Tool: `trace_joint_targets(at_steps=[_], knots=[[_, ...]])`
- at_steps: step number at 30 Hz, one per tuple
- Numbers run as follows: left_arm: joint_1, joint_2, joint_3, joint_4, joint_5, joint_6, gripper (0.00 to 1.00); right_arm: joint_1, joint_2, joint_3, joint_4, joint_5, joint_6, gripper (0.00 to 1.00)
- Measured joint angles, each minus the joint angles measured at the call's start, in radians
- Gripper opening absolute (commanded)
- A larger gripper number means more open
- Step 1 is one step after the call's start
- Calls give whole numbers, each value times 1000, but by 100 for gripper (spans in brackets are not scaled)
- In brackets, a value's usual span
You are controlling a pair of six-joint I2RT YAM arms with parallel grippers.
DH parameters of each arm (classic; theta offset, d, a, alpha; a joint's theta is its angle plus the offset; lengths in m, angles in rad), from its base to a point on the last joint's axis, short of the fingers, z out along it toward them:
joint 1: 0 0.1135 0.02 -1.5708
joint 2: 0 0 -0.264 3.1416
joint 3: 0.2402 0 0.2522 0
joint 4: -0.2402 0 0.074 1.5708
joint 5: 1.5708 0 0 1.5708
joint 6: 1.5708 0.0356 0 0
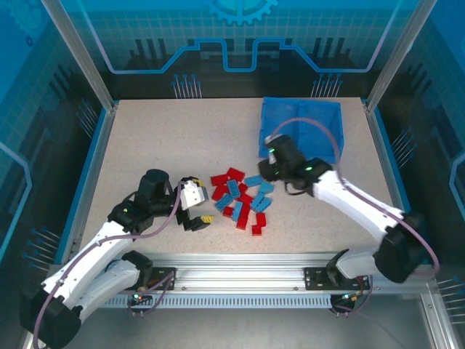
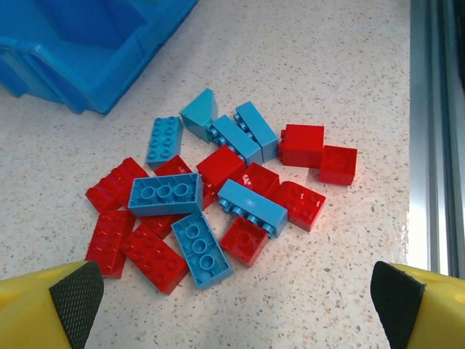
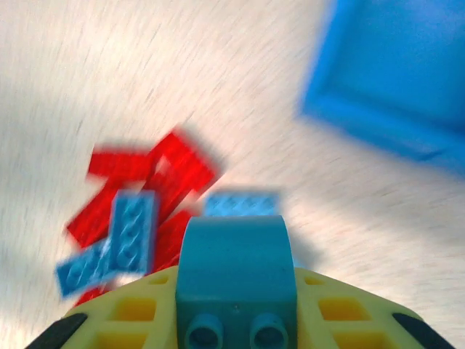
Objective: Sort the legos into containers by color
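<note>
1. The left claw (image 1: 197, 215) sits well above the worktop (image 1: 145, 145), left of centre and toward the near edge, just left of the brick heap. Its jaws stand wide with nothing between them. In the left wrist view the claw (image 2: 236, 309) shows as two yellow tips with black pads (image 2: 73, 298) in the bottom corners, and the heap lies ahead of them.
2. The legos (image 1: 240, 200) lie in one loose heap at the middle of the worktop, a little toward the near edge. Red and light blue are mixed, and many touch or overlap. The left wrist view of the legos (image 2: 211, 203) shows several blue bricks lying hollow side up or on their sides across red ones, and two red bricks at the heap's right side.
3. The right claw (image 1: 267, 169) is at the far-right side of the heap, between it and the near left corner of the bin. In the right wrist view, which is blurred, the claw (image 3: 236, 323) is clamped on a light blue brick (image 3: 236, 265) between its yellow fingers.
4. The bin (image 1: 280, 109) stands in the far right corner of the worktop, its two compartments side by side with a central wall between them. The loose legos all lie on the worktop outside it.
</note>
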Motion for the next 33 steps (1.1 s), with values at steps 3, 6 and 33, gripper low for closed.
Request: trace_joint_targets(at_steps=[3, 6, 33], knots=[[0, -6, -2, 21, -24, -8, 99, -225, -45, 15, 27, 26, 12, 30], [0, -15, -3, 38, -39, -13, 99, -407, 31, 59, 38, 24, 15, 30], [0, -27, -8, 40, -84, -14, 99, -583, 665, 453, -55, -112, 87, 45]])
